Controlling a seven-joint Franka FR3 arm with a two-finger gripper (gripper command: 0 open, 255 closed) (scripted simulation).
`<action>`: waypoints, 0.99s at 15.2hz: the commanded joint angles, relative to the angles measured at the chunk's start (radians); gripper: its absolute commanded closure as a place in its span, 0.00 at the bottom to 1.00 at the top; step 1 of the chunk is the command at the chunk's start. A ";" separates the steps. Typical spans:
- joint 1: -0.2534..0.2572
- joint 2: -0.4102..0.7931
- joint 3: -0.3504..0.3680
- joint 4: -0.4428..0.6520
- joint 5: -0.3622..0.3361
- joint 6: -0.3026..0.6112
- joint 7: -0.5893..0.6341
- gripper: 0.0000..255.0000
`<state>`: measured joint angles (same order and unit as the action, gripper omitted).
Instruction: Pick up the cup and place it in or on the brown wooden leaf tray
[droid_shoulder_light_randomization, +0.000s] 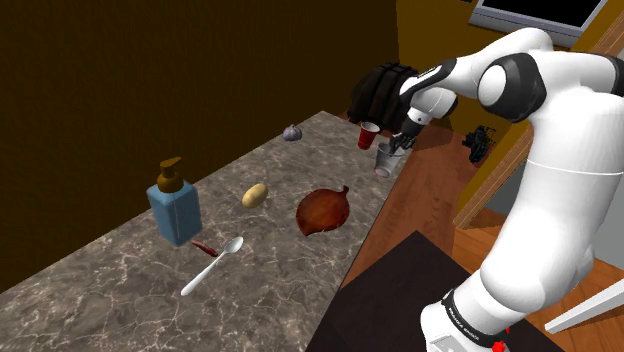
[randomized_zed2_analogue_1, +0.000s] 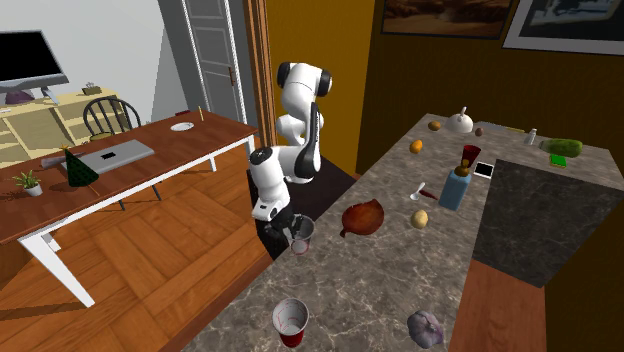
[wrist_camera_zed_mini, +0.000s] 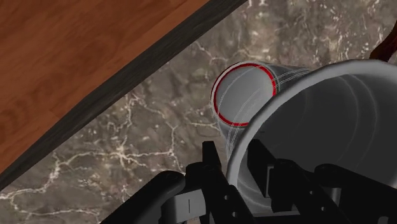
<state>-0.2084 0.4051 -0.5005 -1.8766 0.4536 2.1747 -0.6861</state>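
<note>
A pale grey cup (droid_shoulder_light_randomization: 387, 160) sits at the marble counter's edge nearest the arm, also seen as the cup (randomized_zed2_analogue_1: 301, 235). My gripper (droid_shoulder_light_randomization: 401, 144) is shut on its rim. In the wrist view the gripper (wrist_camera_zed_mini: 236, 170) has one finger (wrist_camera_zed_mini: 210, 167) outside the cup's wall and the other inside, and the cup (wrist_camera_zed_mini: 305, 121) shows a red ring at its far end. I cannot tell whether it touches the counter. The brown leaf tray (droid_shoulder_light_randomization: 324, 210) lies empty mid-counter, toward the shoulder view's left of the cup; the same tray (randomized_zed2_analogue_1: 362, 216) appears in the second exterior view.
A red cup (droid_shoulder_light_randomization: 369, 134) stands just behind the grey one, with a black bag (droid_shoulder_light_randomization: 385, 88) beyond it. A blue soap dispenser (droid_shoulder_light_randomization: 175, 205), a potato (droid_shoulder_light_randomization: 255, 195), a white spoon (droid_shoulder_light_randomization: 212, 264) and a purple bulb (droid_shoulder_light_randomization: 291, 132) lie on the counter (droid_shoulder_light_randomization: 100, 290).
</note>
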 joint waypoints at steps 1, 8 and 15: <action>0.003 -0.016 -0.006 0.007 -0.013 -0.020 0.010 1.00; 0.014 -0.065 -0.024 0.038 -0.053 -0.089 0.045 1.00; 0.119 -0.219 -0.016 -0.128 -0.130 -0.029 0.169 1.00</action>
<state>-0.1071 0.2152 -0.5184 -1.9708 0.3381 2.1314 -0.5399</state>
